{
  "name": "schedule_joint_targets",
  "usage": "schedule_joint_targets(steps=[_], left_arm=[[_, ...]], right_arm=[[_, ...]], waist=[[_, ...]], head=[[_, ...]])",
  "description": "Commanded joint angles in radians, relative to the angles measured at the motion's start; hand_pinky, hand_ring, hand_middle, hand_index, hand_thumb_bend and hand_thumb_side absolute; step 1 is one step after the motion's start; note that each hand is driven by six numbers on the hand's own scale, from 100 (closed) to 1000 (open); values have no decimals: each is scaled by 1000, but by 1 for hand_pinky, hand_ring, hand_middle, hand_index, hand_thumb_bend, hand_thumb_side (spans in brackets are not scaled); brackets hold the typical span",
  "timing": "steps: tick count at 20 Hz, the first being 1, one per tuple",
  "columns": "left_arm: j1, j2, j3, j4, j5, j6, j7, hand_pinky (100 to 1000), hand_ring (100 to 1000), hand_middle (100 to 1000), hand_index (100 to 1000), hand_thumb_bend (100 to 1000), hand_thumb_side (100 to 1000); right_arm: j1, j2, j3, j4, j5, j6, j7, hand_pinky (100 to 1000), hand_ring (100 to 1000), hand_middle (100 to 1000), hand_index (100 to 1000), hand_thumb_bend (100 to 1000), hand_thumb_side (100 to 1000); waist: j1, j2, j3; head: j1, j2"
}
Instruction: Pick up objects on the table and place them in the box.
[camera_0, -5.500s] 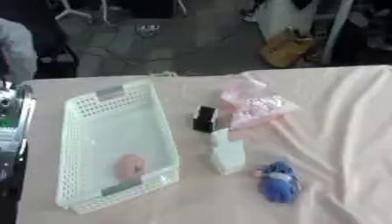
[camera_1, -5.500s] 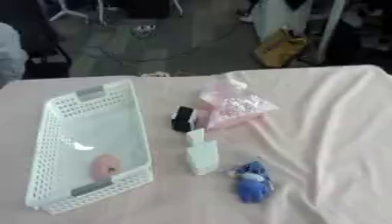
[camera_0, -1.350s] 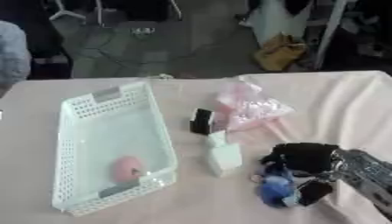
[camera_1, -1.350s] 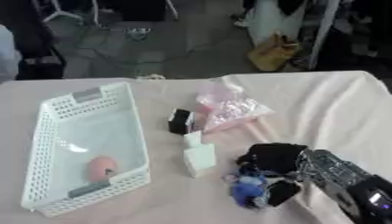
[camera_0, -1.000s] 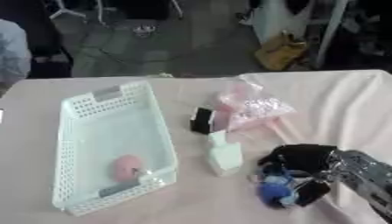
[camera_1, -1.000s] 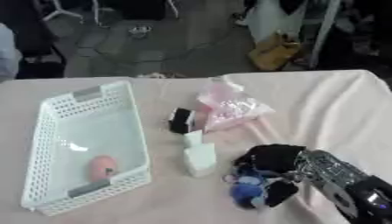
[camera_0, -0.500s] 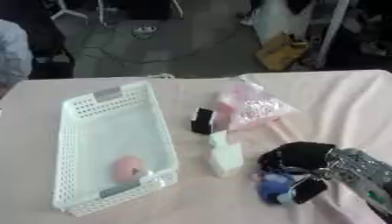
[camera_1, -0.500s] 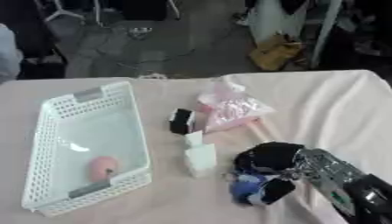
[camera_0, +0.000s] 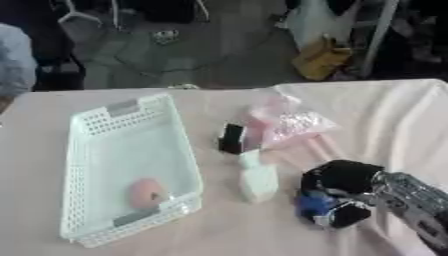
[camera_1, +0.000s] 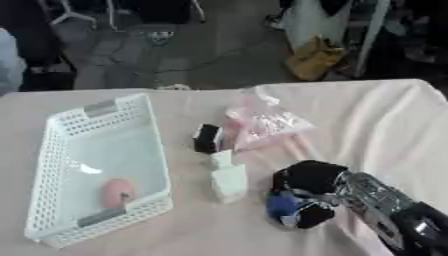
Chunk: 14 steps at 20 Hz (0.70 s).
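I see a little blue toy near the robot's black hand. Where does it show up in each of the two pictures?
Left eye view: the blue toy lies low and right of centre, under the curled fingers of the right hand.
Right eye view: the same toy sits low, nearer the middle.
Shared landmark: the white block stands just left of the toy in both views, between it and the white basket.

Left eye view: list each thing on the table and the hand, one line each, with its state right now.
Basket: upright on the table, holding one pink thing.
Pink thing: lying inside the basket, near end.
Black block: standing on the cloth.
White bottle: on the cloth beside the basket.
Pink bag: lying on the cloth.
Blue toy: on the cloth, under the right hand.
Right hand: fingers curled round the blue toy.
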Motion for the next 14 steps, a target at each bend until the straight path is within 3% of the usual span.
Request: schedule_joint_targets(steps=[1, 4, 5, 8, 9, 11, 12, 13, 14], left_arm=[[-15, 10, 13, -13, -1, 0, 9, 852, 991, 909, 962, 100, 958], [-16, 10, 13, -13, -2, 0, 11, 852, 990, 909, 961, 100, 957], [-16, 10, 13, -13, -3, -1, 12, 852, 991, 909, 961, 100, 957], [-17, 10, 14, -13, -3, -1, 13, 852, 990, 911, 961, 100, 957], [-17, 10, 14, -13, -4, -1, 12, 853, 990, 911, 962, 100, 956], [-18, 10, 14, -13, -4, -2, 12, 853, 990, 911, 962, 100, 949], [-18, 10, 14, -13, -4, -2, 12, 853, 990, 911, 962, 100, 948], [-18, 10, 14, -13, -4, -2, 12, 854, 990, 910, 962, 100, 945], [-17, 10, 14, -13, -4, -2, 12, 854, 990, 910, 962, 100, 945]], right_arm=[[-6, -23, -10, -11, 20, -5, -56, 100, 203, 373, 542, 143, 543], [-4, -24, -13, -13, 24, -10, -121, 100, 144, 310, 492, 100, 535], [-4, -25, -14, -14, 26, -13, -144, 100, 100, 215, 413, 100, 579], [-5, -28, -17, -15, 29, -17, -216, 100, 100, 155, 360, 100, 623], [-6, -29, -17, -13, 30, -19, -235, 100, 100, 106, 296, 106, 701], [-10, -30, -19, -12, 34, -17, -277, 100, 100, 100, 189, 100, 838], [-14, -31, -21, -15, 33, -17, -302, 100, 100, 100, 179, 100, 862], [-17, -33, -21, -18, 32, -17, -325, 100, 100, 100, 143, 100, 967], [-21, -35, -22, -26, 31, -18, -354, 100, 100, 100, 132, 100, 990]], waist=[[14, 2, -2], [15, 1, -3], [15, 1, -3], [15, 1, -1], [15, 0, -1], [15, 0, 1], [14, 0, 2], [13, -1, 3], [12, -1, 4]], head=[[2, 3], [1, 5], [1, 5], [-2, 3], [-2, 2], [-3, 1], [-3, 1], [-3, 1], [-3, -1]])
